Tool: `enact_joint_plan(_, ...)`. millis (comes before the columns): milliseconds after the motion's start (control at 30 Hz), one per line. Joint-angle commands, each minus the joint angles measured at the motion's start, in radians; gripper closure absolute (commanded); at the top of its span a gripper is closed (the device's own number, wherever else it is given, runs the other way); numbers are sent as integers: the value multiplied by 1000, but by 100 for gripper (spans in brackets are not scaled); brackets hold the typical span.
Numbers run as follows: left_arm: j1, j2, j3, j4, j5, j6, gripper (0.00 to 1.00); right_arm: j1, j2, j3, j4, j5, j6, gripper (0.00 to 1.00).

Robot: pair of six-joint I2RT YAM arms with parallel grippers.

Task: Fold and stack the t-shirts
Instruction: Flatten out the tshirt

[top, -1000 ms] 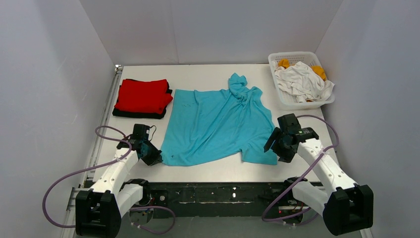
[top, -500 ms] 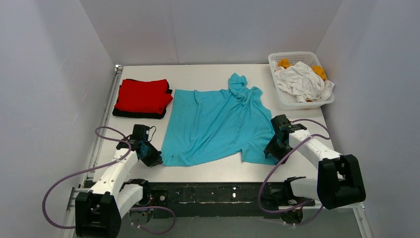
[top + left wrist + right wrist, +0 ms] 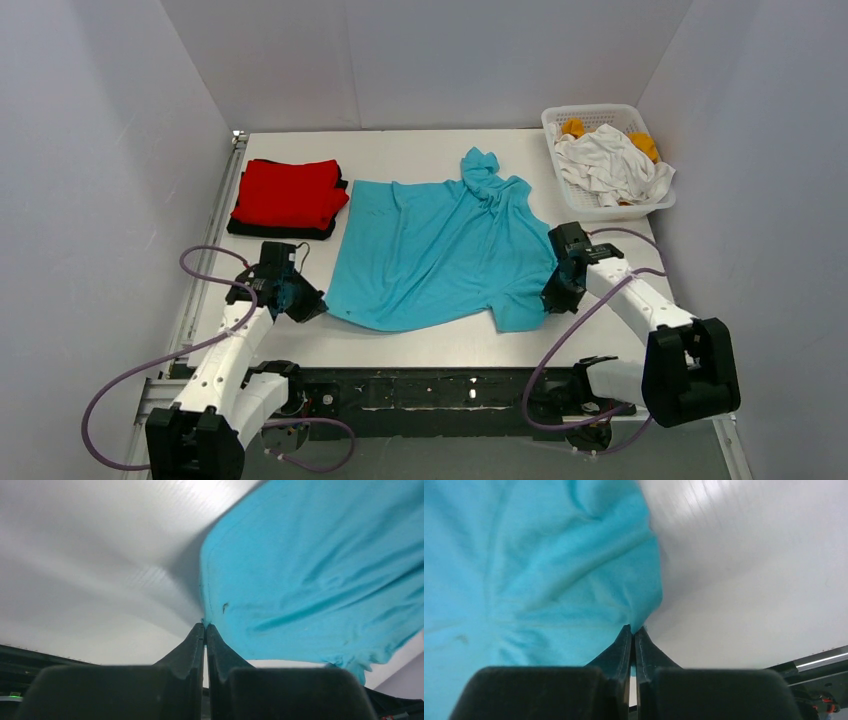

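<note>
Turquoise t-shirt (image 3: 440,250) in the middle of the surface (image 3: 420,345), spread mostly flat with its far end bunched into a twisted lump, and I've got it at both near corners. On my left, the left pincer (image 3: 312,308) is clenched on the near-left corner; the wrist view shows both fingers pressed tight together with the very tip of the cloth caught between them, and the fabric fans away from there in long soft creases, casting a shadow on the white below. Over on the right, the right pincer (image 3: 548,300) is clamped the same way on the shirt's near-right edge, fingers together, cloth puckering up from the tips in a rumpled fold. Between the two grips the near hem runs wavy rather than straight, with a loose flap hanging toward me at the right end. Looking outward now: just left of the shirt, at the far-left part of the surface, a folded red t-shirt (image 3: 290,192) sits on top of a folded black t-shirt (image 3: 280,230), whose edge peeks out underneath. At the far-right corner stands the white lattice basket (image 3: 560,120), holding a crumpled white t-shirt (image 3: 610,165) with an orange t-shirt (image 3: 573,127) showing behind it.
</note>
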Motion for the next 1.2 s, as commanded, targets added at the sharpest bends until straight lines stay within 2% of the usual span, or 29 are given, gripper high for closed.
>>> enact_joint_plan(0,-1,-58,100,-49,4,42,100,3,-117,172,-20,60,-56,99)
enact_joint_plan(200,-1,-110,303,31,-28,116,100,2,-239,425,-82,76,-154,99)
enact_joint_plan(400,-1,-64,597,24,-38,202,100,2,-317,734,-84,95,-212,99)
enact_joint_plan(633,-1,-1,1005,-60,-104,341,100,2,-286,1204,-157,94,-295,99)
enact_joint_plan(800,-1,22,1256,-111,-97,408,100,2,-280,1434,-202,-32,-306,99)
enact_joint_plan(933,-1,19,1402,-135,-67,458,100,2,-332,1500,-188,-133,-283,99)
enact_joint_plan(1033,-1,35,1485,-152,-60,478,100,2,-381,1489,-148,-149,-278,99)
enact_joint_plan(1167,-1,78,1524,-149,-60,479,100,2,-416,1438,-77,-136,-298,99)
